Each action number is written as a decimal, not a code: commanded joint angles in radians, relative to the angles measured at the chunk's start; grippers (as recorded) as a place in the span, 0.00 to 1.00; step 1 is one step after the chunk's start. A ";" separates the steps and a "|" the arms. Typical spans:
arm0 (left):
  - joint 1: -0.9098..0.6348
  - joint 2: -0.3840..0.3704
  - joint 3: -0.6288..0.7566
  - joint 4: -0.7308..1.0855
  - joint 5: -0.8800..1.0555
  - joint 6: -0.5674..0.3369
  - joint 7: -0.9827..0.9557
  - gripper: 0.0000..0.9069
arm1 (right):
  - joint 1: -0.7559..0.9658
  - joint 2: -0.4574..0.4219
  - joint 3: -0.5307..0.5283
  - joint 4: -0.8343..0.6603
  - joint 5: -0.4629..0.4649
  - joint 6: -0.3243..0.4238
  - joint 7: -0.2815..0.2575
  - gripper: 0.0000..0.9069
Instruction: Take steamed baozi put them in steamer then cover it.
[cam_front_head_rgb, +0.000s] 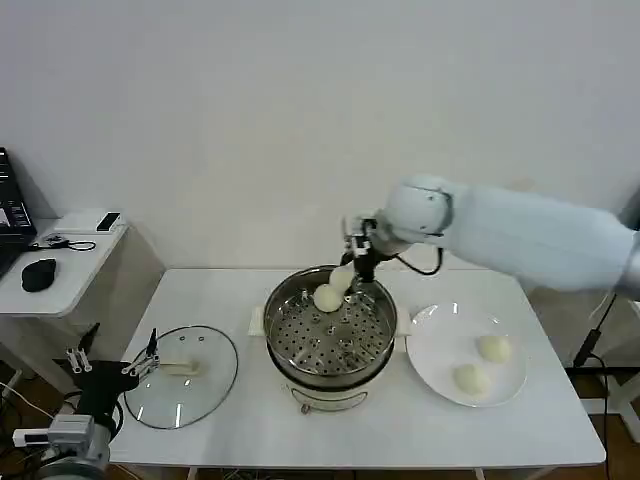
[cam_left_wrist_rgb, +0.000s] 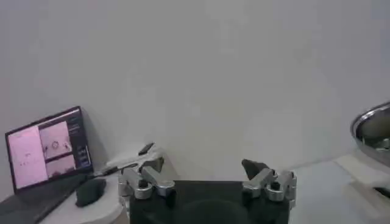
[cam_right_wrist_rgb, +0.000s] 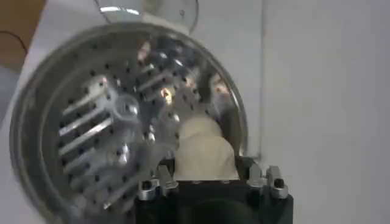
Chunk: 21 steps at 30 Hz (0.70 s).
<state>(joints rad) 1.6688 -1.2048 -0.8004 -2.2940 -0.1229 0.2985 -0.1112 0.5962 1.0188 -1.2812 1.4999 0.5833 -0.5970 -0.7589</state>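
Observation:
The steel steamer (cam_front_head_rgb: 290, 350) stands mid-table with its perforated tray showing. One steamed baozi (cam_front_head_rgb: 326, 298) lies on the tray at the far side. My right gripper (cam_front_head_rgb: 352, 277) hangs over the steamer's far rim, shut on another baozi (cam_front_head_rgb: 342, 280); in the right wrist view that bun (cam_right_wrist_rgb: 205, 155) sits between the fingers above the steamer (cam_right_wrist_rgb: 91, 122). Two more baozi (cam_front_head_rgb: 494, 348) (cam_front_head_rgb: 468, 378) rest on the white plate (cam_front_head_rgb: 430, 345). The glass cover (cam_front_head_rgb: 182, 378) lies flat on the table at the left. My left gripper (cam_front_head_rgb: 112, 358) is parked open beside the cover, with nothing held (cam_left_wrist_rgb: 204, 170).
A side table at the far left carries a laptop (cam_left_wrist_rgb: 46, 146), a mouse (cam_front_head_rgb: 38, 272) and a phone (cam_front_head_rgb: 108, 221). The steamer's rim (cam_left_wrist_rgb: 373, 129) shows at the edge of the left wrist view. The white wall stands close behind the table.

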 joint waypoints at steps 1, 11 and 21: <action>-0.010 -0.004 0.004 0.010 0.006 0.000 0.001 1.00 | -0.096 0.174 -0.001 -0.073 0.071 -0.062 0.057 0.74; -0.010 -0.005 0.003 0.019 0.012 -0.004 0.000 1.00 | -0.160 0.227 0.006 -0.106 0.061 -0.068 0.062 0.74; -0.007 -0.006 0.008 0.014 0.012 -0.007 -0.001 1.00 | -0.193 0.267 0.008 -0.169 0.045 -0.058 0.062 0.74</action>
<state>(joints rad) 1.6618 -1.2116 -0.7964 -2.2796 -0.1128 0.2932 -0.1117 0.4409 1.2362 -1.2773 1.3771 0.6256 -0.6497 -0.7048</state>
